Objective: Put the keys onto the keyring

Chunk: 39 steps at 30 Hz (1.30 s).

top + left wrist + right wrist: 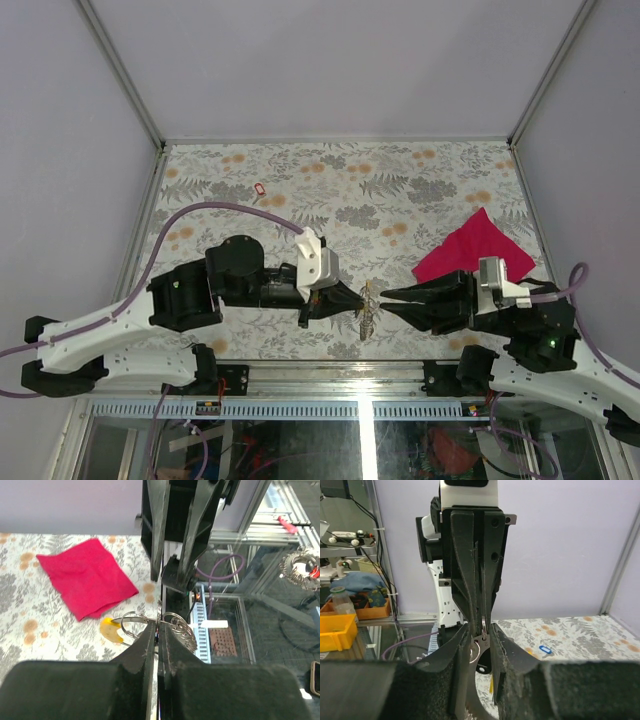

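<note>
One keyring (pixel 367 308), a yellow piece (pixel 111 630) attached, is held over the bench (pixel 420 190) just left of the magenta cloth (pixel 470 248) and nearer the arm bases, with the left hand (pixel 354 305) clenched on its wire. From the cloth's side the right hand (pixel 388 297) meets it, fingers slightly parted around a black-headed key (pixel 482 668); whether they grip it I cannot tell. Far left of the cloth lies a red key (pixel 260 189).

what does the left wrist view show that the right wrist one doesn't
Only the left wrist view: the magenta cloth on the table, beyond the keyring that the left claw pinches. Only the right wrist view: a blue key lying on the table and a black key head hanging by the right claw. Both: the keyring between the two facing claws.
</note>
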Available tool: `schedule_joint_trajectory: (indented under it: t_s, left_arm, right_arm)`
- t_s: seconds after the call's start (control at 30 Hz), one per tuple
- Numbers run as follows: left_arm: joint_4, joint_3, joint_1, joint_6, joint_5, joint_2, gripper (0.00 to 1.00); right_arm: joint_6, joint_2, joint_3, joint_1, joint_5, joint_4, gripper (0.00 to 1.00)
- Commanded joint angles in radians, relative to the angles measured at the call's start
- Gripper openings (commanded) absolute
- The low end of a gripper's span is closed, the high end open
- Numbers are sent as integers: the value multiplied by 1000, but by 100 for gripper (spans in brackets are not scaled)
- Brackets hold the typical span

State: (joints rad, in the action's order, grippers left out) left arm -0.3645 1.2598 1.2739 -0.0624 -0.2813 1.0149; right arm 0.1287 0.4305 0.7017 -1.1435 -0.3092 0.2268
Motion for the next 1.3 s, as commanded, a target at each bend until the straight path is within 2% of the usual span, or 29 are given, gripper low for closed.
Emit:
schedule_joint_trajectory:
  t_s: [0.0,0.2,0.33,0.5,1.27]
  left_arm:
    - [-192,135,3,-51,60,45,0]
    - [-490,333,3,-108,92,208,0]
    - [-660,460,4,-140,132,311,0]
    - [-791,569,6,-162,182,393,0]
    - [-818,609,32,-180,155,440,0]
  right_arm:
    - [-78,-11,102,-4,42,-193,29]
    - [-113,27,141,-4,51,-353,31]
    - [-127,44,135,-4,48,-370,32]
    - [-138,53,110,-4,51,-363,33]
    - [-190,126,74,-5,23,-264,36]
